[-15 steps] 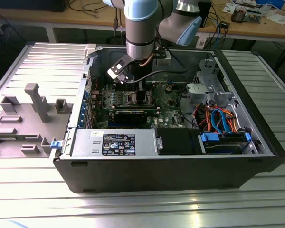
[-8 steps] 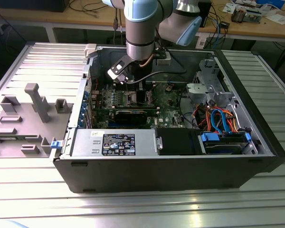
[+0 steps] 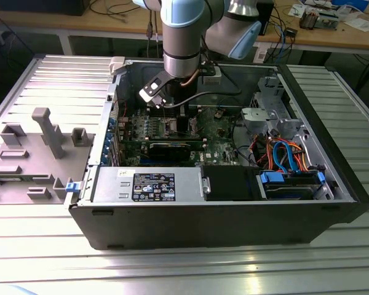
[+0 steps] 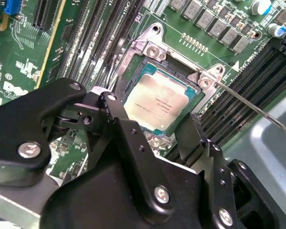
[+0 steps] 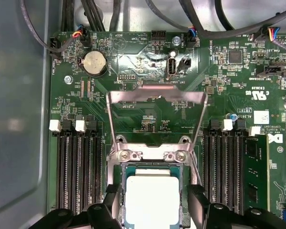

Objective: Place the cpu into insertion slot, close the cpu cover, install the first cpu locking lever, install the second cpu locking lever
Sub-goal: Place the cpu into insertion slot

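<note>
The cpu (image 5: 152, 200), a flat square chip with a dull silver top, lies in the insertion slot (image 5: 151, 166) on the green motherboard (image 5: 148, 119). It also shows in the second wrist view as the cpu (image 4: 157, 100), framed by the slot's metal rim (image 4: 133, 71). My gripper (image 5: 153, 193) hangs just over it, open, with one black finger (image 5: 112, 200) on each side and a small gap to the chip. The cpu cover (image 5: 157, 94) stands swung up past the slot. A thin locking lever (image 4: 257, 110) sticks out from the socket's corner. In the exterior view my gripper (image 3: 172, 114) is inside the case.
Long black memory slots (image 5: 78, 176) flank the socket on both sides. Cables (image 5: 219, 24) run along the board's far edge. The open computer case (image 3: 203, 215) holds a power supply (image 3: 147, 184) and a drive bay (image 3: 289, 184). A grey fixture tray (image 3: 31, 153) lies at the exterior view's left.
</note>
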Action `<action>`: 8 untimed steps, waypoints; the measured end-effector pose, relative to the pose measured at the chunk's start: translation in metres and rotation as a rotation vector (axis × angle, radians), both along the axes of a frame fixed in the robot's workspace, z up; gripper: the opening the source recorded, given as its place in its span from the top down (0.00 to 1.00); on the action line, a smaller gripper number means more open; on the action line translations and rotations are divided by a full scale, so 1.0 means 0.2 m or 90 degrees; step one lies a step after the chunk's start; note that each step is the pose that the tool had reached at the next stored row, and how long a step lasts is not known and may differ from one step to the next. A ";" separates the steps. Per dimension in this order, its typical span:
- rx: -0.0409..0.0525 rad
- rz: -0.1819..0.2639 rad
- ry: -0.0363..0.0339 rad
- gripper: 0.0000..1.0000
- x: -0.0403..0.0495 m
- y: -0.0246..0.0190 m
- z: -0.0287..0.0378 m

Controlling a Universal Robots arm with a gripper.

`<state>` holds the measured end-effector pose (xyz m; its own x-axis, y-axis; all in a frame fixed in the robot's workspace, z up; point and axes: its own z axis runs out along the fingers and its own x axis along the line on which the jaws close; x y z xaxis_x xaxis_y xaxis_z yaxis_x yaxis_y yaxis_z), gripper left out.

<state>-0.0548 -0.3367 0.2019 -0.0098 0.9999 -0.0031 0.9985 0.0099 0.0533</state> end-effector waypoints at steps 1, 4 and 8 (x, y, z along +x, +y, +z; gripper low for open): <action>0.0001 0.000 0.0002 0.32 0.000 0.000 0.013; 0.0011 0.000 0.0013 0.32 0.000 0.000 0.040; 0.0025 0.000 0.0031 0.40 0.000 0.000 0.052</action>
